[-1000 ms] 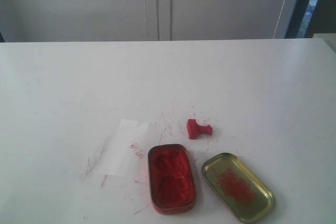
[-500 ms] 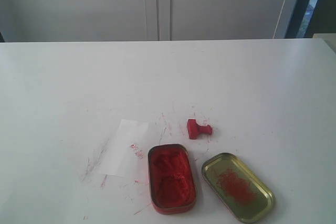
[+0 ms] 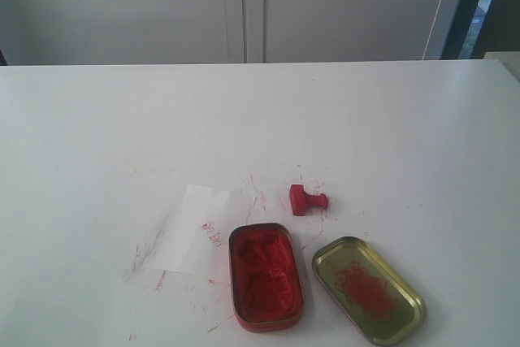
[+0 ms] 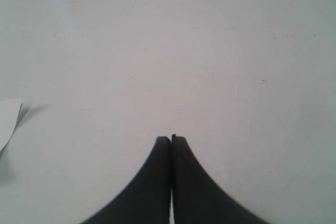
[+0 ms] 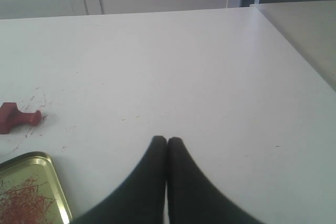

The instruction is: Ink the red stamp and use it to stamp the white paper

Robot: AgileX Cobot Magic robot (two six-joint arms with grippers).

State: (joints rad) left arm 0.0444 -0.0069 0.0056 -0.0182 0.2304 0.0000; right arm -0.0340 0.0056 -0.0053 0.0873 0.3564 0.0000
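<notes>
The small red stamp lies on its side on the white table, between the white paper and the gold lid; it also shows in the right wrist view as the red stamp. The paper carries a faint red print. A red tin of ink paste sits open near the front edge. Neither arm appears in the exterior view. My left gripper is shut and empty over bare table, with a corner of the paper off to one side. My right gripper is shut and empty, away from the stamp.
A gold tin lid with red smears lies right of the ink tin, also seen as the lid in the right wrist view. Red ink scratches mark the table around the paper. White cabinet doors stand behind the table's far edge.
</notes>
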